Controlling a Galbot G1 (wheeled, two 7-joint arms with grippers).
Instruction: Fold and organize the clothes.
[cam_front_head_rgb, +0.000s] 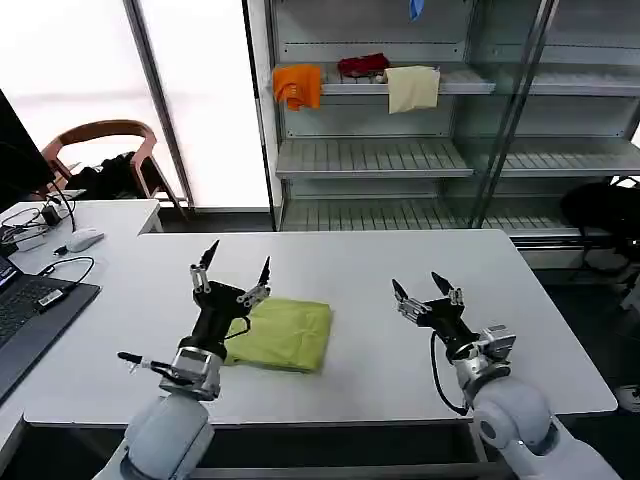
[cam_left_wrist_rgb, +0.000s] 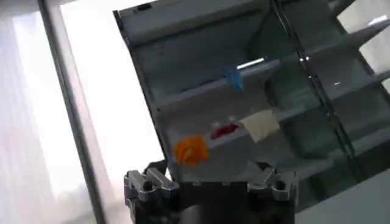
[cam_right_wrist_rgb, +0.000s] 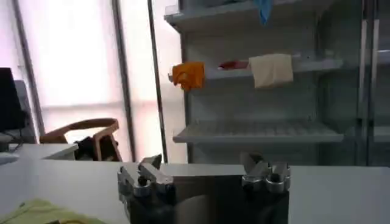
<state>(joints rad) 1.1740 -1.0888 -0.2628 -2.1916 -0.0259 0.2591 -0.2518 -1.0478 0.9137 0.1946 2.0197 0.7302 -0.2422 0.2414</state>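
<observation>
My left claw (cam_front_head_rgb: 232, 268) hangs spread and empty high up by the left side of the lime yellow-green thin-fabric T-shirt (cam_front_head_rgb: 285, 334), which lies folded into a compact rectangle on the white table (cam_front_head_rgb: 400, 260). My right claw (cam_front_head_rgb: 425, 291), also spread, hovers well apart to the right. I judge folding nearly done; next comes gripping the bundle's edges evenly to place it.

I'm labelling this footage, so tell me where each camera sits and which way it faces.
Head view: on the head, looking down at the white table, folded yellow-green T-shirt, open left pincer and right pincer.
Left wrist view: tilted up at the shelf rack; pincer base shows.
Right wrist view: level across the table to the rack; pincer base shows.
Shared: orange cloth, cream cloth.
</observation>
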